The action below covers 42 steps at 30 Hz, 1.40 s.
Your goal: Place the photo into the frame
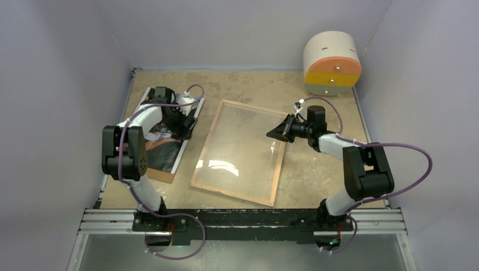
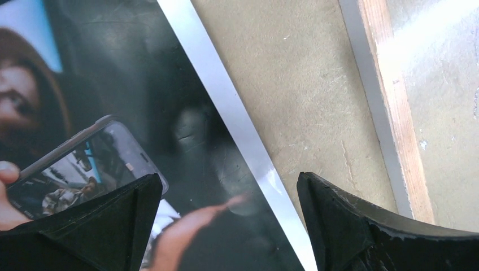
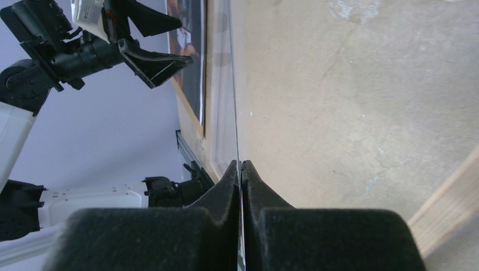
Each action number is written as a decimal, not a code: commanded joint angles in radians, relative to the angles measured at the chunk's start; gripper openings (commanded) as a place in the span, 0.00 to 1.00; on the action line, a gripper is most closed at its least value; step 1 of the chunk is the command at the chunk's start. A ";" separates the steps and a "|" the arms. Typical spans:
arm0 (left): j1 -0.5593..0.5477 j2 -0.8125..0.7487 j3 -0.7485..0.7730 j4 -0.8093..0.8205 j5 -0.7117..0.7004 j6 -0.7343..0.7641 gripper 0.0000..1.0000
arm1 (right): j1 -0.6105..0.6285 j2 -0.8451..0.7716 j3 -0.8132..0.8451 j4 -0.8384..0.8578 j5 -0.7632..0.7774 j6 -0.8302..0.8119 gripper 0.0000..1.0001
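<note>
The photo (image 1: 164,144), dark and glossy with a white border, lies at the far left on a brown hardboard sheet (image 1: 161,176). My left gripper (image 1: 183,121) is open just above the photo's right edge; in the left wrist view (image 2: 229,180) its fingers straddle the white border (image 2: 237,118). The frame (image 1: 277,180) lies mid-table, wood-coloured face up, and its rail shows in the left wrist view (image 2: 395,130). My right gripper (image 1: 275,134) is shut on the edge of the clear glass pane (image 1: 237,147), which is seen edge-on between its fingers (image 3: 241,166).
A round white, yellow and orange drawer unit (image 1: 332,63) stands at the back right. Grey walls close in the table on three sides. A metal rail (image 1: 243,217) with the arm bases runs along the near edge.
</note>
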 commanded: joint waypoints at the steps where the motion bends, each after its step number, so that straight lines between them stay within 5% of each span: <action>1: -0.015 0.020 0.041 -0.014 0.070 -0.020 0.97 | -0.018 -0.009 -0.008 -0.030 -0.024 -0.025 0.00; 42: -0.126 0.045 0.032 0.017 0.055 -0.051 0.97 | -0.067 0.024 -0.044 -0.020 -0.012 -0.025 0.00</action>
